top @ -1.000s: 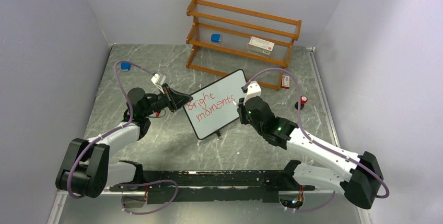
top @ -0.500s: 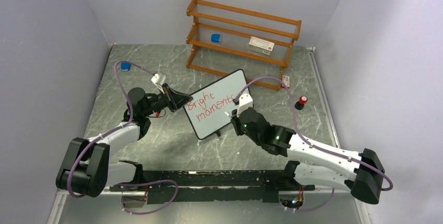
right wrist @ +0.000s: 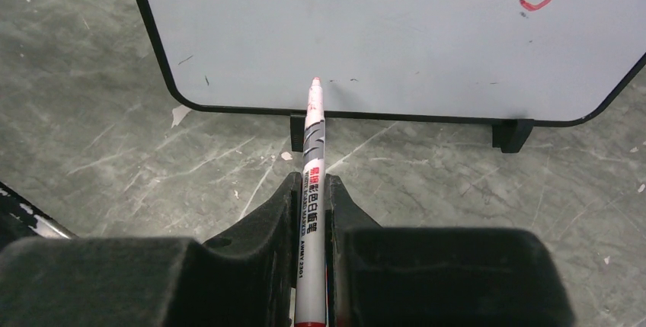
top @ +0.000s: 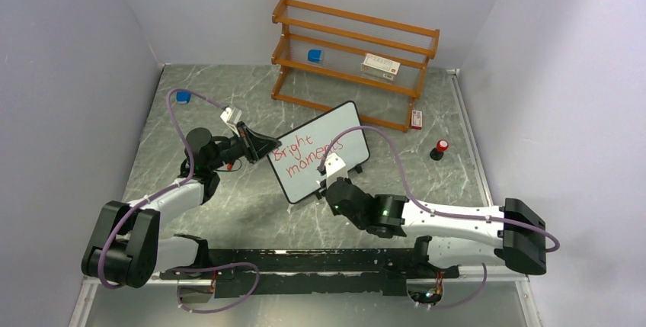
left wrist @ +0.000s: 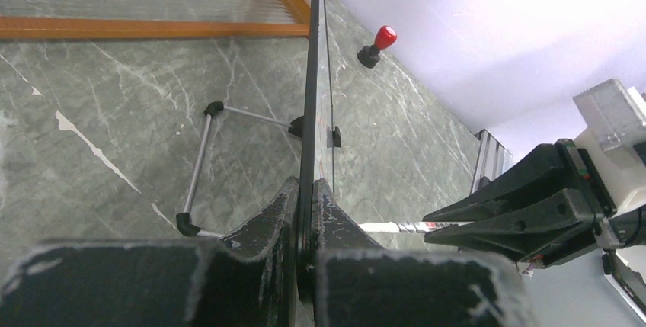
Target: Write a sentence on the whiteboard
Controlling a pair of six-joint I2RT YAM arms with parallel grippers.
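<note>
Right tool (right wrist: 311, 184), clamped on the marker (right wrist: 313, 144), has swung back to below "moments" — likely to start a third line; left tool (left wrist: 306, 190) stays clamped on the whiteboard (right wrist: 396, 45).

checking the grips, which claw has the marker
The right claw, shut on the red-tipped marker aimed at the whiteboard; the left claw instead pinches the board's edge.

Closed cell, plain pale grey walls (top: 198, 7), even light.
Grey-green marbled stone surface (top: 213, 87); orange-brown wooden three-tier shelf (top: 354, 56), mesh tiers, near back wall.
</note>
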